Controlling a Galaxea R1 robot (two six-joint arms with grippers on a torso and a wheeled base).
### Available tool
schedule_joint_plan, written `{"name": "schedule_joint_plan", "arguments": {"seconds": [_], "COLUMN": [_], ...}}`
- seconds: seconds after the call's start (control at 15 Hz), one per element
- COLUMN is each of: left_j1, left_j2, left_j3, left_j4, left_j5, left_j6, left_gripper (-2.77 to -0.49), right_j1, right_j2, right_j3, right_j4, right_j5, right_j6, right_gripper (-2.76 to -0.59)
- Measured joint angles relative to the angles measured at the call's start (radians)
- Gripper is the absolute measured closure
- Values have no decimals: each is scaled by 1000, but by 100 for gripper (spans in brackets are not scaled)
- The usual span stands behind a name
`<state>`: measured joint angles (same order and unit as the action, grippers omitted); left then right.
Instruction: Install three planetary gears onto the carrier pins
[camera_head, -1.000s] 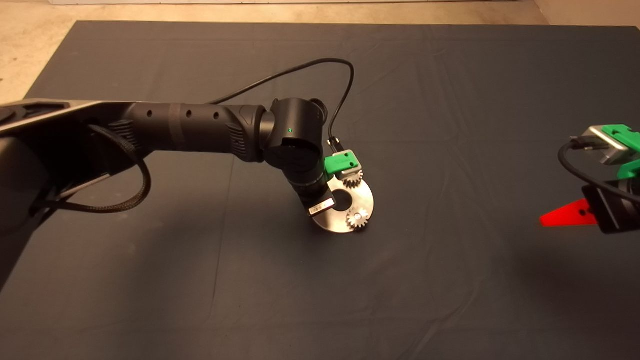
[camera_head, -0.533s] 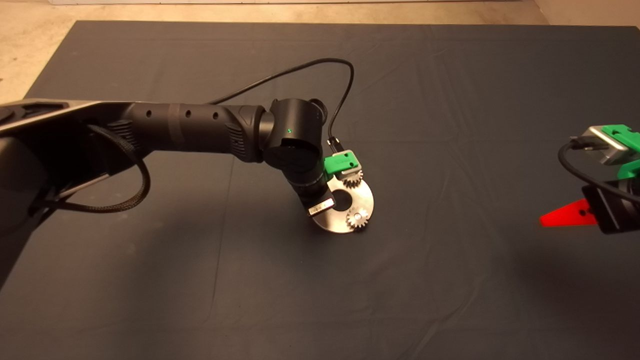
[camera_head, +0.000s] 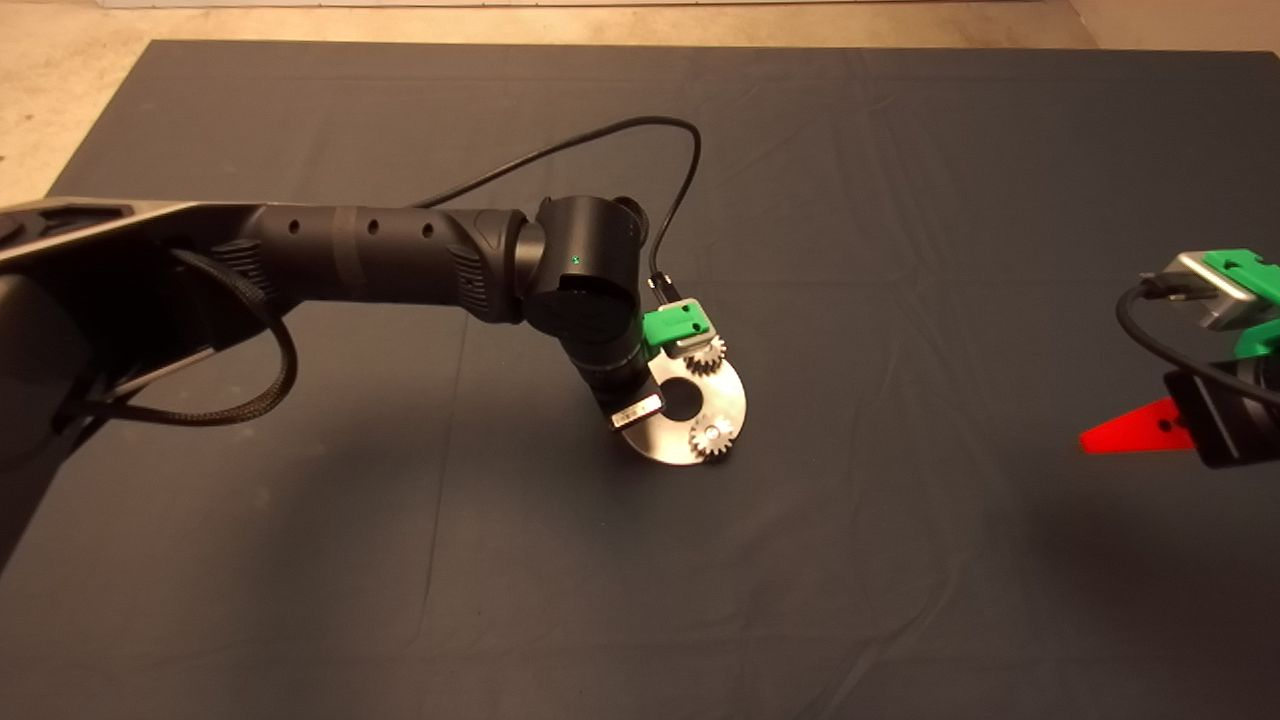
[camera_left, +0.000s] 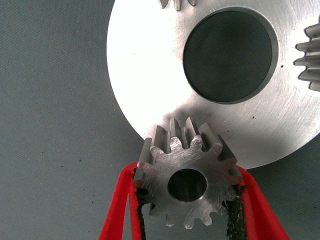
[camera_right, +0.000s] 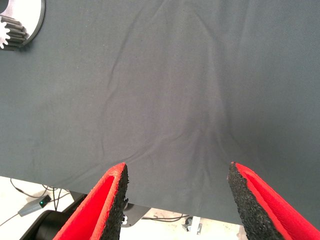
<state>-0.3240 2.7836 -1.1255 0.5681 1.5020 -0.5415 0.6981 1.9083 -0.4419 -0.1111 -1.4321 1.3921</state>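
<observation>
Head view: left gripper, clamping third gear, hides its pin.

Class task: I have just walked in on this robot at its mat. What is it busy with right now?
The left gripper is shut on a small gear, holding it over the edge of the round silver disc on the dark mat. Two other gears already sit on the disc: one at its near side, another partly hidden under the gripper's green mount. The right gripper waits open at the mat's right edge.
</observation>
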Motion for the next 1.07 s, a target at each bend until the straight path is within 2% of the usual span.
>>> {"name": "schedule_joint_plan", "arguments": {"seconds": [1.07], "left_j1": [0], "left_j2": [-5], "left_j3": [-10], "left_j4": [0], "left_j5": [-1], "left_j6": [0], "left_gripper": [-66], "right_j1": [0], "right_j2": [0], "right_j3": [0], "right_j4": [0], "right_j5": [0], "right_j6": [0], "right_gripper": [-147]}}
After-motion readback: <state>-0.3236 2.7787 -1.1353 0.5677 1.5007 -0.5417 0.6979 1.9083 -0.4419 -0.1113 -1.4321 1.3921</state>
